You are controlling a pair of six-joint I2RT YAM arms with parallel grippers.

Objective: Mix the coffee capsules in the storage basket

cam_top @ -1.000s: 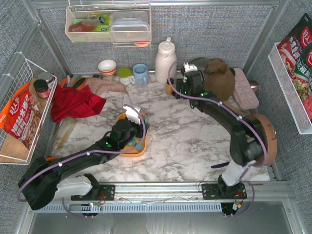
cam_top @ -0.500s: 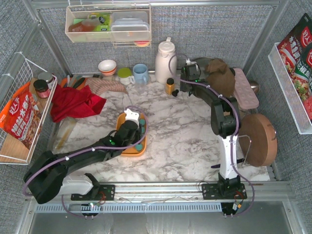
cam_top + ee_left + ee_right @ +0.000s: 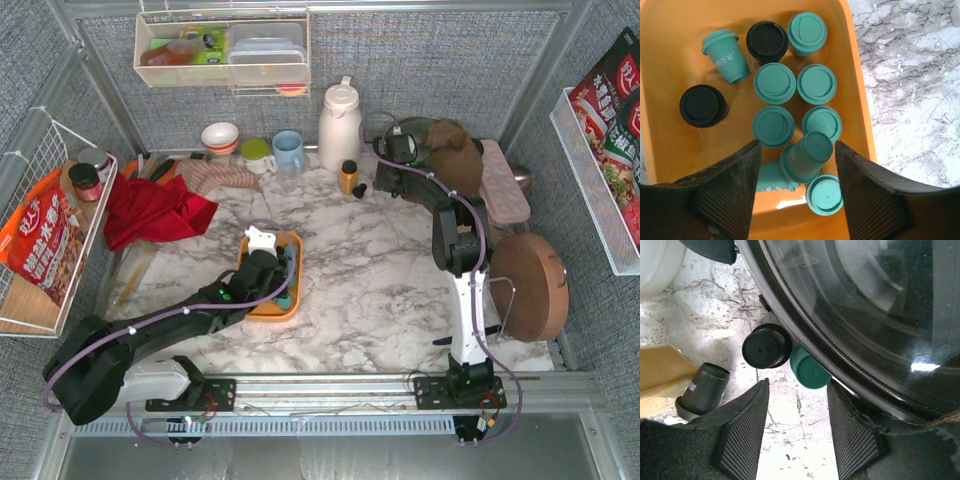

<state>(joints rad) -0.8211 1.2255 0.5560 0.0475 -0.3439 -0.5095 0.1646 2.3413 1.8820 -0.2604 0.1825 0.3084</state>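
Presently, the left pincer (image 3: 797, 150) stands with jaws apart over the storage basket (image 3: 670, 30) on the table (image 3: 910, 75). The coffee capsules (image 3: 774, 83) lie inside it, one teal pod (image 3: 807, 156) tilted between the jaws. Right pincer (image 3: 797, 385), jaws apart, hovers above a black capsule (image 3: 766, 345) at the rear.

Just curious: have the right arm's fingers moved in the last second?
Yes. The right fingers came down toward the table top, near the small amber bottle.
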